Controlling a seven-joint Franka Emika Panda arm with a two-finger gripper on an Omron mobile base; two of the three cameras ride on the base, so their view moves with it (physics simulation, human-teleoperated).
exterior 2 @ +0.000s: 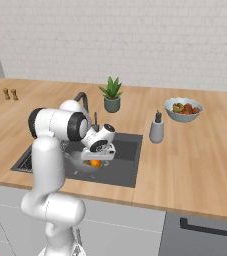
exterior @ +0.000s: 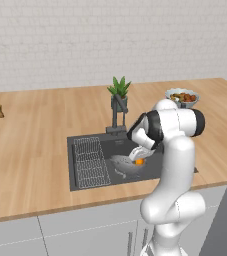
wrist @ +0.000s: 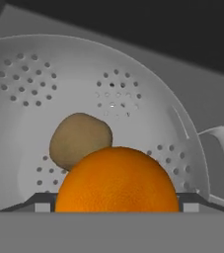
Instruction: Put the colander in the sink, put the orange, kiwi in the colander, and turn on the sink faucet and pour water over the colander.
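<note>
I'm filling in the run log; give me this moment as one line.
stage: fruit loading | gripper: open, around orange | kiwi: in colander | colander: in sink

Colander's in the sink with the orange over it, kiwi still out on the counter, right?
Not quite: the kiwi already lies inside the colander, as the hand view shows. The colander does sit in the sink, with the orange over it.

The orange (wrist: 116, 181) sat low in the colander (wrist: 29, 113), with the kiwi (wrist: 79, 139) just behind it, near the perforated wall.
</note>
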